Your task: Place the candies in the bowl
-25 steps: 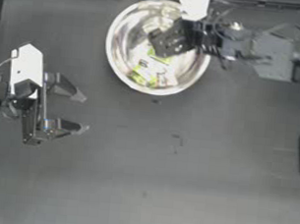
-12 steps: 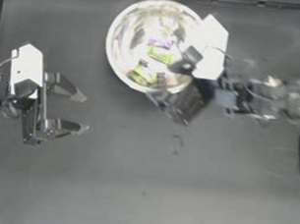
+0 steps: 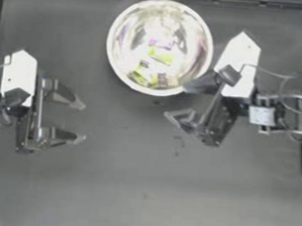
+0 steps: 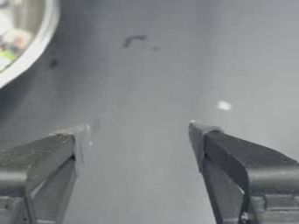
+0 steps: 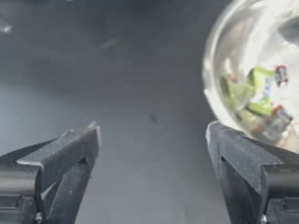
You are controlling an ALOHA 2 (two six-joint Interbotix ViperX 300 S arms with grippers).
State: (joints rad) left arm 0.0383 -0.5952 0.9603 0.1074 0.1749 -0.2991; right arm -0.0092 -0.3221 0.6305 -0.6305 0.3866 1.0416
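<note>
- Silver bowl [image 3: 160, 46] sits at the far middle of the table [image 3: 140, 193], with the candies [image 3: 154, 68] heaped inside it, yellow-green wrappers showing.
- My right claw [image 3: 189, 102] is wide open and empty, just beside the bowl's near rim, over bare table.
- I can't spot any candy outside the bowl, so I'd guess it's basically done.
- Best move now, imo: lift clear and pull back without clipping the rim.
- Left claw [image 3: 73, 119] is parked at the left side, open too.
</note>
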